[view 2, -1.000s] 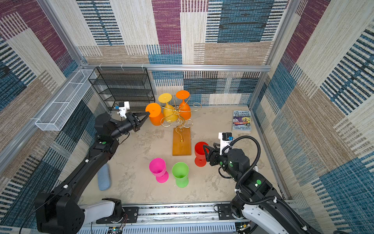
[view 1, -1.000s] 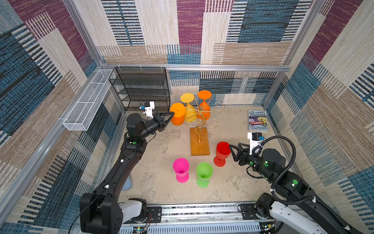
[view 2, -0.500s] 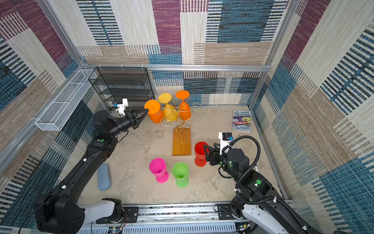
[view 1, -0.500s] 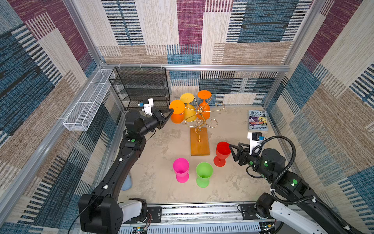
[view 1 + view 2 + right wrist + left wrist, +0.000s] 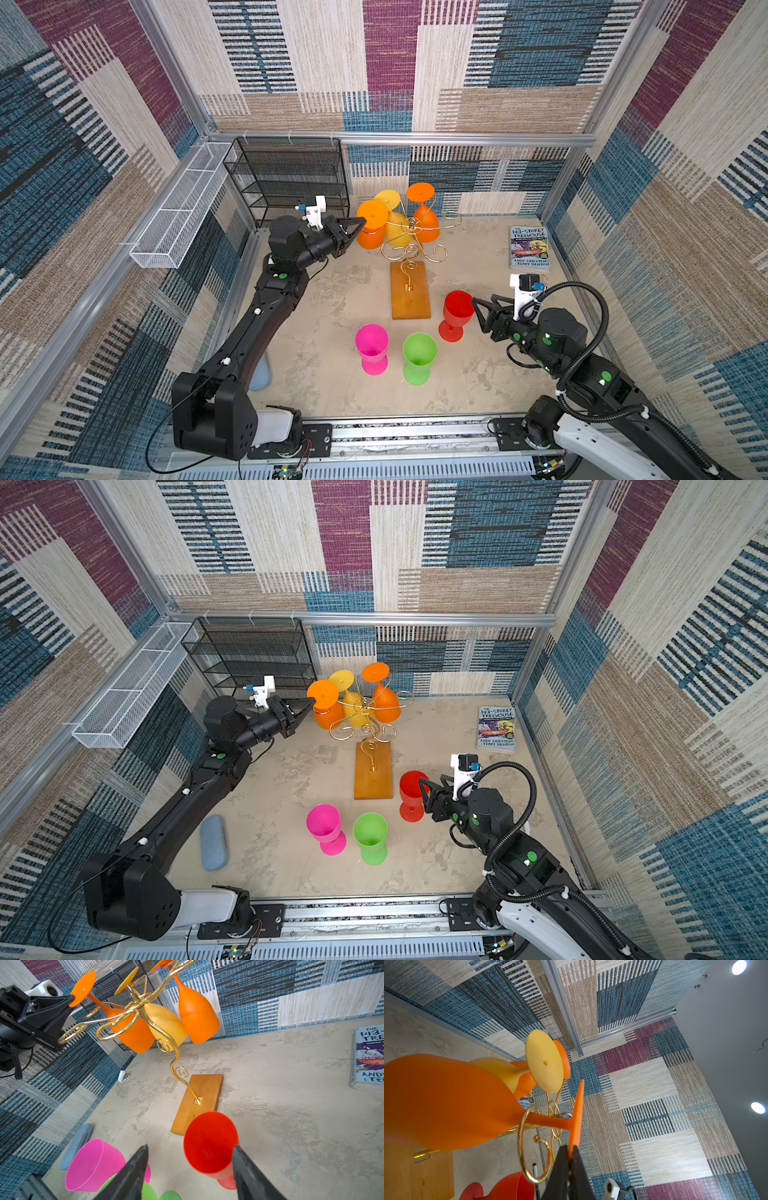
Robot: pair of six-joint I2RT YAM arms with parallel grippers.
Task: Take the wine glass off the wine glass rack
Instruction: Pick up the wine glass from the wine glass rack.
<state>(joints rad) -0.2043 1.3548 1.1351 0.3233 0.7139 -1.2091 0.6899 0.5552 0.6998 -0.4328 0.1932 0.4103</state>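
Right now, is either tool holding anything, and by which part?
Left tool pinches the orange glass by the edge of its foot. Right tool is open at the red glass, holding nothing.

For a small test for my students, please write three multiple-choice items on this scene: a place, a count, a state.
1. Where does the red glass stand?
A) on the table beside the wooden base of the rack
B) hanging on the rack
C) on the wooden base

2. How many glasses hang on the rack?
A) two
B) three
C) four

3. How is the left gripper?
A) open, touching nothing
B) shut on the foot of an orange glass
C) shut on the red glass

Answers: 1 A, it stands on the table next to the base. 2 B, two orange and one yellow glass hang there. 3 B, its fingers pinch the orange foot.
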